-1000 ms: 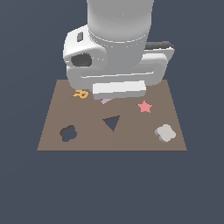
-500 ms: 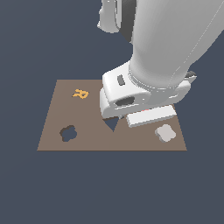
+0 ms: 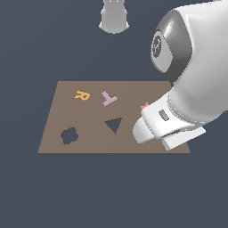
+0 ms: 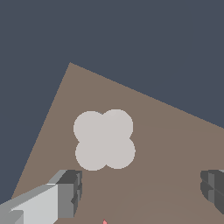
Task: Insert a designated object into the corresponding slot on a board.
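The hand [image 4: 140, 192] is spread wide and holds nothing, its 2 fingers [image 4: 70, 190] clear of the pale grey lobed block [image 4: 104, 139]. That block lies flat on the brown board [image 4: 166, 144], near a corner, well apart from the cloud-shaped slot [image 3: 68, 135].

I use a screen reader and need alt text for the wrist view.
A pale grey cloud-shaped block lies flat on the brown board near its corner. The open gripper shows two dark fingertips wide apart, not touching the block.
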